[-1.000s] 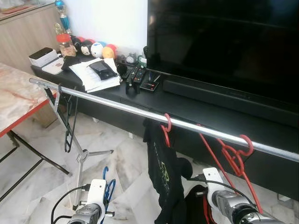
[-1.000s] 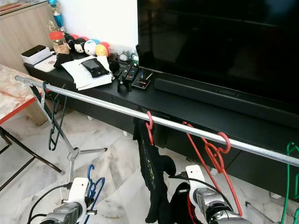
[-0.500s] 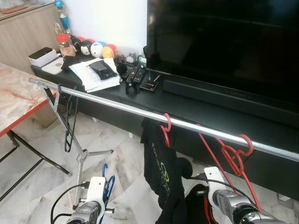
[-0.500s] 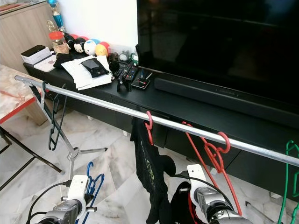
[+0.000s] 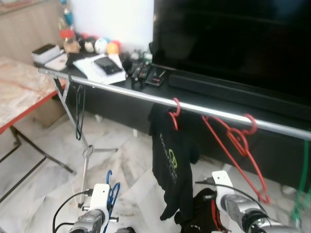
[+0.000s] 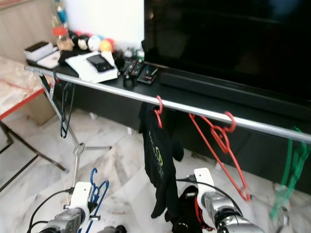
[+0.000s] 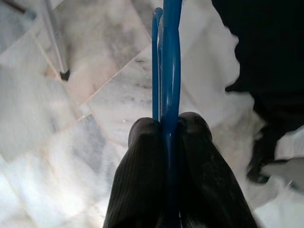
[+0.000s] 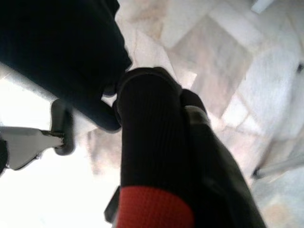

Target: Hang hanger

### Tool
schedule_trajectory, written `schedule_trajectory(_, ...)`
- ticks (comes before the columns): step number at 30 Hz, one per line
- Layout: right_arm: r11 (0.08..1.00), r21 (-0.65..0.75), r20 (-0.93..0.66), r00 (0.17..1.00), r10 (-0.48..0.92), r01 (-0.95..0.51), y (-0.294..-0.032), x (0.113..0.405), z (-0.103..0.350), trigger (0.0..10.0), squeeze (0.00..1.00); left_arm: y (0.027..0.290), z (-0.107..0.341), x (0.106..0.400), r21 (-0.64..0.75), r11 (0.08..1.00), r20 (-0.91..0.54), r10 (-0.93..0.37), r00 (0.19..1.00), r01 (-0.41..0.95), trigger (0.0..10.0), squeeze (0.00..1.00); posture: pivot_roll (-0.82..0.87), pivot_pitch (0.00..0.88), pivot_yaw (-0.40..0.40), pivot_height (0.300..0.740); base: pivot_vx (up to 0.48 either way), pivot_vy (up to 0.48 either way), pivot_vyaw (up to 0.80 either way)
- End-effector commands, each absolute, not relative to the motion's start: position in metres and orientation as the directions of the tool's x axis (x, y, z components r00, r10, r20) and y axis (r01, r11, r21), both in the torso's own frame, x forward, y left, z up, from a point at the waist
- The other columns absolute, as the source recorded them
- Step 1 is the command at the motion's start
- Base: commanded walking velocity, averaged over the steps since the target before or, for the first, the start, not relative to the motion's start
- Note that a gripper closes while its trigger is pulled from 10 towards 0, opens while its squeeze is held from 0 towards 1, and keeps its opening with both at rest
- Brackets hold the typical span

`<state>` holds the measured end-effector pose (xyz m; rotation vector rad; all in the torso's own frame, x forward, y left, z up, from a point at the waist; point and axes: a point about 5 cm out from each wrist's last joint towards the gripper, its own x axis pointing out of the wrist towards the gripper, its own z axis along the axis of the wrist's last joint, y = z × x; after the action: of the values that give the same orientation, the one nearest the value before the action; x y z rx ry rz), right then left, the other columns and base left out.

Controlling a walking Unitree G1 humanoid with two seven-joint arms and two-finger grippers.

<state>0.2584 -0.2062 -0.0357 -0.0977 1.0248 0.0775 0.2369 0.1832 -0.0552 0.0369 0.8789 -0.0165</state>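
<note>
Grasping a blue hanger (image 7: 167, 71), the left gripper (image 7: 166, 130) sat low, near the floor; the right gripper held a black and red cloth item.

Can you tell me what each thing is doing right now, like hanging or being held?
Blue hanger: held in the left tool, low down, not on the rail.
Rail: level, set up in front of the TV.
Black shirt: hanging from the rail on a red hanger.
Empty red hanger: hanging on the rail.
Green hanger: hanging on the rail.
Right tool: fingers together.
TV: screen dark.
</note>
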Motion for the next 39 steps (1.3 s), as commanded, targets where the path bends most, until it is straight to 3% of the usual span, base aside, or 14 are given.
schedule_trajectory(1, 0.994, -0.043, -0.860, 0.510, 0.013, -0.097, -0.2087, 0.2565, -0.0366, 10.0, 0.00, 0.1831, -0.0559, 0.2360, 0.028, 0.999, -0.775, -0.005, 0.632, 0.042, 10.0, 0.00, -0.13, 0.000, 0.013, 0.740, -0.356, 0.000, 0.00)
schedule_trajectory(39, 0.994, -0.048, -0.856, 0.517, 0.012, -0.103, -0.2102, 0.2565, -0.0363, 10.0, 0.00, 0.1818, -0.0561, 0.2358, 0.010, 0.999, -0.777, -0.026, 0.629, 0.053, 10.0, 0.00, -0.12, 0.000, 0.008, 0.740, -0.347, 0.000, 0.00)
